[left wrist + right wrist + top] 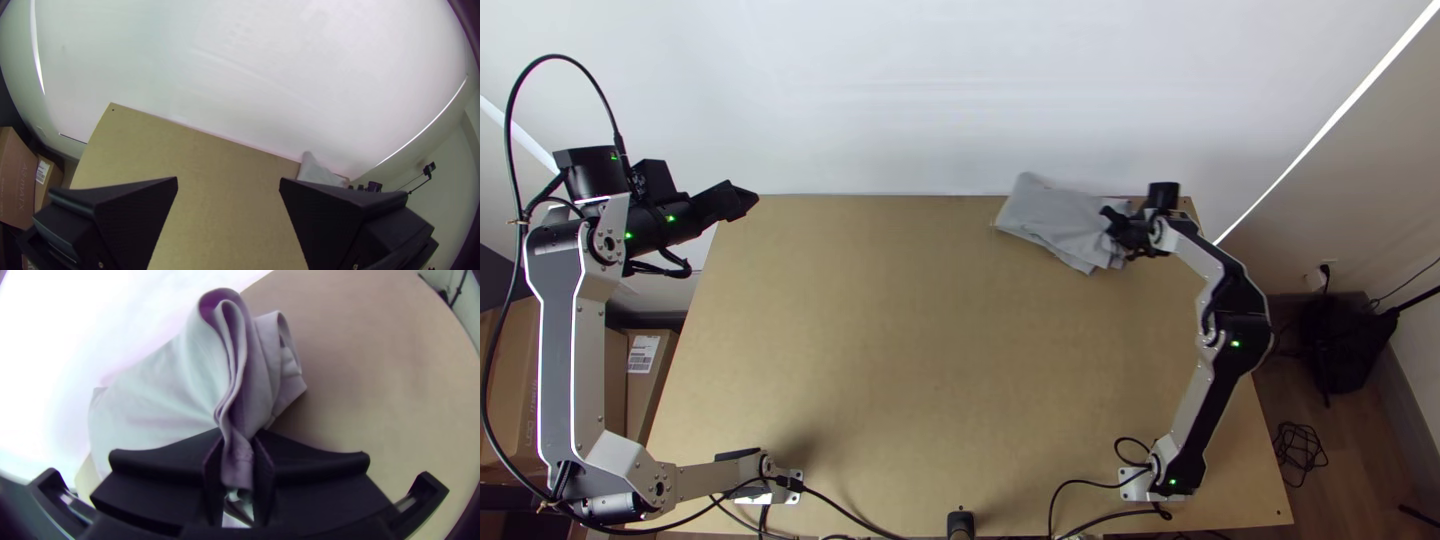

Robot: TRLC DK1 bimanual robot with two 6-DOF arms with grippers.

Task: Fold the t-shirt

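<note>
1. The t-shirt [1055, 218] lies folded, creased, at the surface's [900, 350] far right.
2. The right end effector [237, 457] is closed on a bunched edge; lifting or dragging by that pinch could pull the layers askew.
3. A push outward could slide cloth off the nearby far edge.
4. The white wall [930, 100] behind limits reach there.
5. The left end effector [228, 181], wide open and empty, is well apart, near the far left corner.

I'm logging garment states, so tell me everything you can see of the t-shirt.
The t-shirt is plain pale grey, soft-looking cloth, lying in a rumpled, layered bundle at the far right of the table, partly past its far edge. The right gripper pinches several layers, which stand up in looped folds.
</note>
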